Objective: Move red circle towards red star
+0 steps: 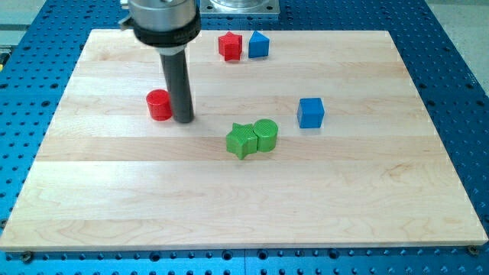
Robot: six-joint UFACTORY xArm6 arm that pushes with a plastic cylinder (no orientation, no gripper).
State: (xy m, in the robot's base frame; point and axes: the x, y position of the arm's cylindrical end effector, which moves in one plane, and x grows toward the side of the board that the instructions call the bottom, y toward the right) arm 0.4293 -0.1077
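Note:
The red circle (160, 105) is a short red cylinder at the board's upper left. The red star (229, 46) sits near the view's top, to the upper right of the circle, close to a blue block (259, 45) on its right. My dark rod comes down from the view's top, and my tip (182, 119) rests on the board just right of the red circle, close to it or touching its right side.
A green star (241, 140) and a green circle (266, 134) sit together at the board's middle. A blue cube (310, 112) stands to their right. The wooden board (244, 198) lies on a blue perforated table.

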